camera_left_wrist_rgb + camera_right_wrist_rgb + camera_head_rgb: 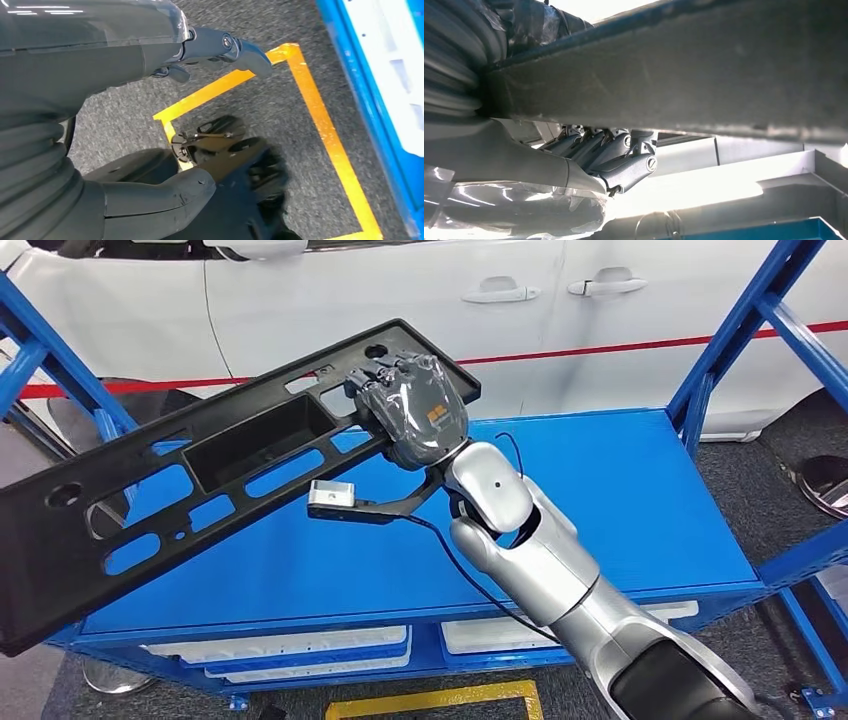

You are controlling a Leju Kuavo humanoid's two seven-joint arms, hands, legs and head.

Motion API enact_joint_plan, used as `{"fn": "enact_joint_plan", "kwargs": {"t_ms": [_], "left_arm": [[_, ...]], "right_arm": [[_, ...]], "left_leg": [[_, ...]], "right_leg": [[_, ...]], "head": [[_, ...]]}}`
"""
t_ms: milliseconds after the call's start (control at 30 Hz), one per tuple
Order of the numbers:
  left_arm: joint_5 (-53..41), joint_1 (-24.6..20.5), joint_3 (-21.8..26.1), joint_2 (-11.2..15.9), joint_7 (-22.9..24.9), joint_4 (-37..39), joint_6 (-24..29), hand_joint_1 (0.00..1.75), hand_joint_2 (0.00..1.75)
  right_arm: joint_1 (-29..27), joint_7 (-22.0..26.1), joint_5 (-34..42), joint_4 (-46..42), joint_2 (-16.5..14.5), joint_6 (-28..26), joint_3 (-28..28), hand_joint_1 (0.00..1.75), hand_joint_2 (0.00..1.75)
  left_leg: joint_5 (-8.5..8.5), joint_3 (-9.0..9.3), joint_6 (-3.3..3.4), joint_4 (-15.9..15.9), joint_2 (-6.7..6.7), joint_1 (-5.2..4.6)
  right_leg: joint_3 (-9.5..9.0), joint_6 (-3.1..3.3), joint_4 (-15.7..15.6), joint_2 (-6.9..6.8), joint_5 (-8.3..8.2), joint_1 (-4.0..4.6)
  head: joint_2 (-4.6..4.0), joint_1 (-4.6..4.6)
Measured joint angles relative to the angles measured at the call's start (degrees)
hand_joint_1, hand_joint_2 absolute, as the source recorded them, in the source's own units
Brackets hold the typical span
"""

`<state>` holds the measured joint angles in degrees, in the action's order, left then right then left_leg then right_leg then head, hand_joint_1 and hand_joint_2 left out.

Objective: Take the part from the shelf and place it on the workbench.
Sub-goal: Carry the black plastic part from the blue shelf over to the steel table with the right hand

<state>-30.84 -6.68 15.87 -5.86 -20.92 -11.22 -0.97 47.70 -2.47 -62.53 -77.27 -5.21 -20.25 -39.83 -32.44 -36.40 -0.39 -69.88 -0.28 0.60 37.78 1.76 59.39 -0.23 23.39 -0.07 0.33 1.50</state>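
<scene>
Behind the blue desk (620,510) stands a white car (420,300) with a red stripe along its doors, and blue frame posts (735,330) rise at both sides of the desk. White trays (300,650) sit on the level under the desk top, and yellow tape (320,125) marks a box on the grey carpet in front. Over the desk's left half the right hand (410,405) grips the part (180,490) at its upper right end, fingers wrapped over the edge, holding it tilted in the air with its lower left end hanging past the desk's corner. It is a long, flat black plastic panel with a deep rectangular recess, several slots and round holes, through which the blue top shows. Down by the floor the left hand (150,100) hangs with fingers apart, grasping nothing.
</scene>
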Motion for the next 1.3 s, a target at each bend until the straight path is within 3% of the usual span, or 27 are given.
{"fn": "enact_joint_plan", "kwargs": {"t_ms": [67, 100, 200, 233, 267, 300, 367, 400, 433, 467, 533, 600, 633, 667, 733, 767, 800, 900, 933, 1000, 1033, 1067, 1133, 1167, 1233, 1267, 1300], "left_arm": [[0.0, -0.15, 0.0, 0.0, -0.01, -0.04, 0.01, 0.0, 1.75], [-0.01, -0.22, 0.0, 0.0, -0.01, -0.07, 0.01, 0.0, 1.75], [-0.04, -0.16, 0.0, 0.0, -0.01, -0.1, 0.01, 0.0, 1.75], [-0.05, -0.13, 0.0, -0.01, 0.0, -0.1, 0.0, 0.0, 1.75], [-0.07, -0.14, 0.0, -0.01, 0.01, -0.1, -0.01, 0.0, 1.75], [-0.09, -0.19, 0.0, -0.02, 0.01, -0.1, -0.03, 0.0, 1.75], [-0.12, -0.3, 0.0, -0.02, 0.0, -0.11, -0.09, 0.0, 1.75], [-0.14, -0.31, 0.0, -0.02, 0.0, -0.11, -0.13, 0.0, 1.75], [-0.15, -0.31, 0.0, -0.02, 0.0, -0.11, -0.16, 0.0, 1.75], [-0.19, -0.31, 0.0, -0.02, 0.0, -0.11, -0.2, 0.0, 1.75], [-0.28, -0.32, 0.0, -0.03, 0.04, -0.12, -0.27, 0.0, 1.75], [-0.38, -0.32, 0.0, -0.08, 0.13, -0.13, -0.33, 0.0, 1.75], [-0.43, -0.32, 0.0, -0.11, 0.17, -0.13, -0.34, 0.0, 1.75], [-0.46, -0.34, 0.0, -0.15, 0.21, -0.13, -0.34, 0.0, 1.75], [-0.49, -0.33, 0.0, -0.18, 0.3, -0.13, -0.35, 0.0, 1.75], [-0.5, -0.29, 0.0, -0.19, 0.37, -0.13, -0.36, 0.0, 1.75], [-0.52, -0.23, 0.0, -0.21, 0.43, -0.13, -0.37, 0.0, 1.75], [-0.73, -0.18, 0.0, -0.28, 0.5, -0.13, -0.42, 0.0, 1.75], [-0.83, -0.22, 0.0, -0.3, 0.5, -0.13, -0.44, 0.0, 1.75], [-0.98, -0.28, 0.0, -0.31, 0.52, -0.13, -0.45, 0.0, 1.75], [-1.0, -0.31, 0.0, -0.31, 0.54, -0.13, -0.45, 0.0, 1.75], [-1.02, -0.35, 0.0, -0.31, 0.56, -0.15, -0.45, 0.0, 1.75], [-1.08, -0.52, 0.0, -0.31, 0.57, -0.33, -0.45, 0.0, 1.75], [-1.11, -0.61, 0.0, -0.32, 0.57, -0.43, -0.45, 0.0, 1.75], [-1.17, -0.68, 0.0, -0.38, 0.6, -0.5, -0.5, 0.0, 1.75], [-1.26, -0.66, 0.0, -0.41, 0.66, -0.5, -0.52, 0.0, 1.75], [-1.35, -0.66, 0.0, -0.44, 0.72, -0.5, -0.54, 0.0, 1.75]], "right_arm": [[-0.07, 0.0, 0.0, -0.37, -0.04, -0.02, 0.14, 1.75, 1.75], [-0.05, 0.0, 0.0, -0.56, -0.06, -0.04, 0.23, 1.75, 1.75], [-0.1, 0.03, 0.02, -0.81, -0.07, -0.11, 0.38, 1.75, 1.75], [-0.13, 0.04, 0.02, -0.81, -0.05, -0.12, 0.4, 1.75, 1.75], [-0.14, 0.04, 0.02, -0.81, -0.02, -0.12, 0.44, 1.75, 1.75], [-0.14, 0.03, 0.02, -0.81, 0.01, -0.12, 0.48, 1.75, 1.75], [-0.19, 0.02, 0.02, -0.82, 0.05, -0.12, 0.52, 1.75, 1.75], [-0.24, 0.02, 0.02, -0.81, 0.07, -0.12, 0.53, 1.75, 1.75], [-0.31, 0.02, 0.02, -0.8, 0.1, -0.11, 0.53, 1.75, 1.75], [-0.36, 0.01, 0.02, -0.79, 0.15, -0.1, 0.53, 1.75, 1.75], [-0.37, 0.0, 0.02, -0.76, 0.21, -0.07, 0.53, 1.75, 1.75], [-0.28, 0.01, 0.02, -0.77, 0.18, -0.05, 0.55, 1.75, 1.75], [-0.22, 0.02, 0.03, -0.77, 0.15, -0.05, 0.56, 1.75, 1.75], [-0.14, 0.02, 0.04, -0.75, 0.13, -0.04, 0.59, 1.75, 1.75], [-0.04, 0.01, 0.07, -0.67, 0.14, -0.03, 0.63, 1.75, 1.75], [-0.01, 0.01, 0.08, -0.61, 0.14, -0.02, 0.63, 1.75, 1.75], [-0.02, 0.01, 0.08, -0.55, 0.14, -0.01, 0.63, 1.75, 1.75], [-0.03, 0.0, 0.05, -0.38, 0.12, -0.01, 0.63, 1.75, 1.75], [-0.05, 0.0, 0.04, -0.31, 0.13, -0.01, 0.63, 1.75, 1.75], [-0.11, 0.0, -0.02, -0.19, 0.14, -0.01, 0.63, 1.75, 1.75], [-0.13, 0.0, -0.06, -0.15, 0.14, -0.01, 0.63, 1.75, 1.75], [-0.13, 0.0, -0.1, -0.15, 0.14, -0.02, 0.64, 1.75, 1.75], [-0.08, 0.01, -0.18, -0.17, 0.15, -0.04, 0.78, 1.75, 1.75], [-0.05, 0.01, -0.21, -0.19, 0.16, -0.05, 0.86, 1.75, 1.75], [0.0, 0.02, -0.24, -0.16, 0.19, -0.05, 0.98, 1.75, 1.75], [0.0, 0.02, -0.26, -0.14, 0.22, -0.04, 1.02, 1.75, 1.75], [0.0, 0.02, -0.28, -0.09, 0.28, -0.04, 1.09, 1.75, 1.75]], "left_leg": [[1.97, 5.15, 0.37, 8.21, -0.04, -0.14], [2.5, 6.55, 0.63, 10.68, -0.08, -0.28], [3.57, 6.38, 1.61, 11.51, -0.15, -0.55], [4.2, 6.04, 2.02, 11.66, -0.03, -0.47], [4.93, 5.54, 2.49, 11.84, 0.11, -0.38], [5.69, 4.87, 2.91, 12.02, 0.25, -0.28], [6.95, 3.22, 3.36, 11.95, 0.41, -0.4], [7.55, 2.34, 3.38, 11.86, 0.44, -0.46], [8.14, 1.43, 3.34, 11.73, 0.46, -0.51], [8.71, 0.52, 3.27, 11.59, 0.48, -0.54], [9.78, -1.13, 3.01, 11.27, 0.46, -0.56], [10.69, -2.15, 2.54, 11.0, 0.38, -0.67], [11.17, -2.34, 2.25, 10.99, 0.36, -0.69], [11.67, -2.46, 1.95, 11.08, 0.35, -0.65], [12.4, -2.7, 1.32, 11.25, 0.26, -0.47], [11.63, -3.13, 1.03, 10.82, 0.19, -0.4], [9.74, -3.73, 0.77, 9.47, 0.12, -0.36], [1.45, -5.7, 0.25, 0.33, 0.11, -0.05], [0.6, -5.76, 0.2, -2.48, 0.11, 0.0], [2.78, -3.78, 0.37, -3.68, 0.11, -0.01], [4.27, -1.5, 0.57, -1.72, 0.11, -0.03], [4.65, 1.51, 0.82, 1.7, 0.1, -0.12], [3.15, 6.88, 1.22, 9.19, 0.04, -0.43], [2.35, 8.14, 1.35, 11.43, 0.0, -0.65], [2.92, 8.06, 1.73, 12.56, 0.05, -0.71], [3.6, 7.7, 2.05, 12.81, 0.18, -0.62], [4.36, 7.17, 2.47, 12.98, 0.35, -0.48]], "right_leg": [[0.8, -0.43, 0.23, 0.04, -0.75, 0.04], [1.03, -0.75, 0.28, 0.05, -1.12, 0.07], [1.35, -1.76, 0.09, 0.06, -2.22, 0.09], [1.65, -2.04, 0.26, 0.11, -1.92, 0.01], [2.22, -2.29, 1.13, 0.17, -0.59, -0.05], [3.05, -2.49, 3.04, 0.22, 1.77, -0.1], [4.93, -2.77, 9.68, 0.23, 7.61, -0.23], [5.5, -2.87, 13.17, 0.23, 9.25, -0.26], [5.51, -2.92, 15.57, 0.23, 9.49, -0.27], [4.72, -2.91, 16.3, 0.23, 8.51, -0.27], [0.14, -2.63, 12.02, 0.23, 5.75, -0.26], [-5.96, -2.22, 3.93, 0.28, 6.06, -0.03], [-7.84, -2.04, 1.06, 0.32, 6.68, 0.13], [-8.57, -1.88, -0.42, 0.34, 7.11, 0.34], [-8.06, -1.21, -0.97, 0.23, 6.22, 0.32], [-7.59, -0.8, -1.13, 0.13, 5.59, 0.23], [-6.95, -0.37, -1.31, 0.02, 4.83, 0.1], [-4.39, 0.27, -1.24, -0.11, 2.7, 0.16], [-3.43, 0.31, -1.12, -0.12, 2.03, 0.23], [-1.34, 0.19, -0.74, -0.12, 0.71, 0.3], [-0.33, 0.1, -0.53, -0.1, 0.06, 0.33], [0.51, -0.05, -0.34, -0.06, -0.53, 0.37], [1.41, -0.54, -0.19, -0.09, -1.62, 0.41], [1.54, -0.84, -0.29, -0.14, -2.18, 0.37], [1.67, -1.47, -0.62, -0.17, -3.16, 0.24], [1.94, -1.76, -0.29, -0.09, -2.56, 0.2], [2.48, -2.04, 0.92, 0.01, -0.8, 0.17]], "head": [[0.0, -0.02], [0.0, -0.01], [0.0, -0.02], [0.0, -0.03], [0.0, -0.04], [0.0, -0.04], [0.0, -0.05], [0.0, -0.04], [0.0, -0.05], [0.0, -0.04], [0.0, -0.04], [0.0, -0.02], [0.0, -0.03], [0.0, -0.02], [0.0, -0.04], [0.0, -0.02], [0.0, -0.02], [0.0, -0.01], [0.0, -0.01], [0.0, -0.01], [0.0, 0.0], [0.0, 0.01], [0.0, -0.01], [0.0, -0.01], [0.0, -0.01], [0.0, -0.02], [0.0, -0.03]]}}
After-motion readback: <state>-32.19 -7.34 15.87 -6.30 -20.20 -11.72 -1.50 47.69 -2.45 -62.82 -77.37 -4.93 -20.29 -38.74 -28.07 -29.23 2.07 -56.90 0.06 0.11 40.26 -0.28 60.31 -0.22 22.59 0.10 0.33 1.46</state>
